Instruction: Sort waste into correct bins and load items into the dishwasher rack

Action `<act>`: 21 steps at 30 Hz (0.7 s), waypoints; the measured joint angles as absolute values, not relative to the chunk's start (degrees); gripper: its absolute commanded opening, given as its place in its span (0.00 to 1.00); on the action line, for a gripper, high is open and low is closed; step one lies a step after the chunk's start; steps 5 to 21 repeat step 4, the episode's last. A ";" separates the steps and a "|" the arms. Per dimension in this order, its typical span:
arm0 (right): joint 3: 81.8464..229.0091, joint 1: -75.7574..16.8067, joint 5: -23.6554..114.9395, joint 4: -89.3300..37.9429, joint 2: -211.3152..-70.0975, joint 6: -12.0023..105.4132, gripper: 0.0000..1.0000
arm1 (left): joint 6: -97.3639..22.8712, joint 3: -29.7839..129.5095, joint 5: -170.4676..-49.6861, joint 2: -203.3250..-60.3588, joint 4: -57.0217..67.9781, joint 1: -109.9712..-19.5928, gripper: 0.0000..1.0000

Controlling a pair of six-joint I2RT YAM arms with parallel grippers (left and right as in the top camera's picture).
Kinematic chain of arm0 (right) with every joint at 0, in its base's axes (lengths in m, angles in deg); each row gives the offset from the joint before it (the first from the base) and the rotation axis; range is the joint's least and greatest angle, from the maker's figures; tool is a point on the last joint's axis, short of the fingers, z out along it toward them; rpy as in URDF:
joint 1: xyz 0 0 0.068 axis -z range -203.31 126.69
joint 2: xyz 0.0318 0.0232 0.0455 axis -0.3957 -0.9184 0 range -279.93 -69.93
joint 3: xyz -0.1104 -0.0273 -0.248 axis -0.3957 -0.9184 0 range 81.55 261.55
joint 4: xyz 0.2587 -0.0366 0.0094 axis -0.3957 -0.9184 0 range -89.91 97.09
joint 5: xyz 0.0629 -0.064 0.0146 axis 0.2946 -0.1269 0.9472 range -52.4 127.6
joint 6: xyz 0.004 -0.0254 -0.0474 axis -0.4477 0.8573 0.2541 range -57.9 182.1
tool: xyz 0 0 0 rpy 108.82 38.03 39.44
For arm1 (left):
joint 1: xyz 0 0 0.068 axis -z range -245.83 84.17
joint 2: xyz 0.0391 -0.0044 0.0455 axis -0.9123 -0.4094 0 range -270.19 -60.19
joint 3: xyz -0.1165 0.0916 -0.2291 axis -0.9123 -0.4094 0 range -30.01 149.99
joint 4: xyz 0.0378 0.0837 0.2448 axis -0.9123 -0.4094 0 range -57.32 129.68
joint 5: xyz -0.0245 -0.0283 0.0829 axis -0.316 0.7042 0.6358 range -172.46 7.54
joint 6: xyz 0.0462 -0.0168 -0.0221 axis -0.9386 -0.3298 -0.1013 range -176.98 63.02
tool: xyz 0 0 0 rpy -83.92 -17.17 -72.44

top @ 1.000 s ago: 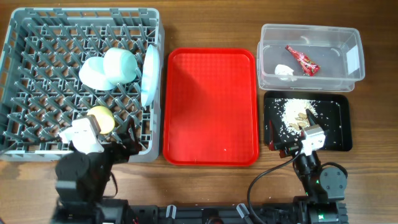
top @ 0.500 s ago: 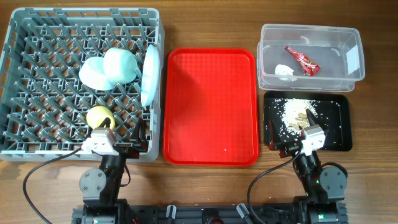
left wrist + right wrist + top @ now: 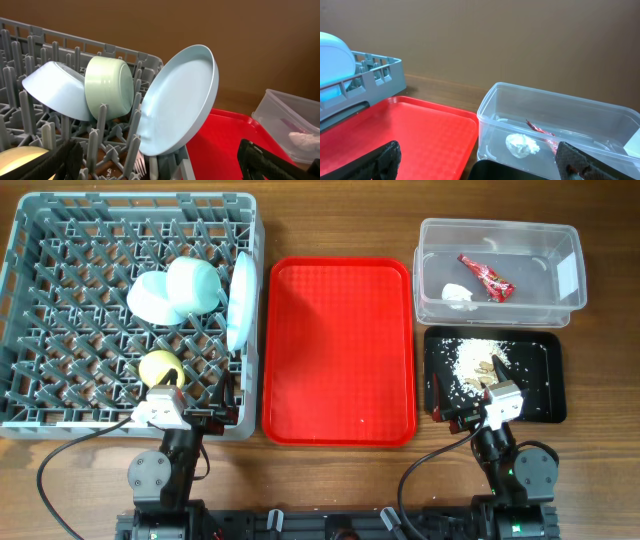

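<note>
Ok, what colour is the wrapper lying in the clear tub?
Red. The wrapper in the clear tub shows best in the overhead view.

Ahead of left gripper [image 3: 160, 150]: rack [image 3: 140, 198] noted as matt grey moulded plastic; plate [image 3: 175, 105] and bowls [image 3: 109, 87] seen smooth, softly glossy. Ahead of right gripper [image 3: 477, 152]: red tray [image 3: 420, 130] finely textured plastic, tub [image 3: 555, 107] clear glossy plastic, napkin [image 3: 522, 145] crumpled paper, wrapper [image 3: 486, 277] crinkled, shiny. Black tray [image 3: 535, 380] faintly sheened; scraps [image 3: 470, 360] dry, crumbly. Table [image 3: 600, 470] recorded as grained wood.

Left claw [image 3: 159, 159], right claw [image 3: 477, 161]: jaws apart.
</note>
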State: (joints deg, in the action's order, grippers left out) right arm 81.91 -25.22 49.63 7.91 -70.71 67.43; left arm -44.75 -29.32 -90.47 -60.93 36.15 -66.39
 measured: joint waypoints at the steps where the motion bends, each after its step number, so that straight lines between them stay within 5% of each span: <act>1: 81.91 -25.22 49.63 7.91 -70.71 67.43 1.00 | -44.75 -29.32 -90.47 -60.93 36.15 -66.39 1.00; 21: 81.91 -25.22 49.63 7.91 -70.71 67.40 1.00 | -44.75 -29.32 -90.47 -60.93 36.15 -66.39 1.00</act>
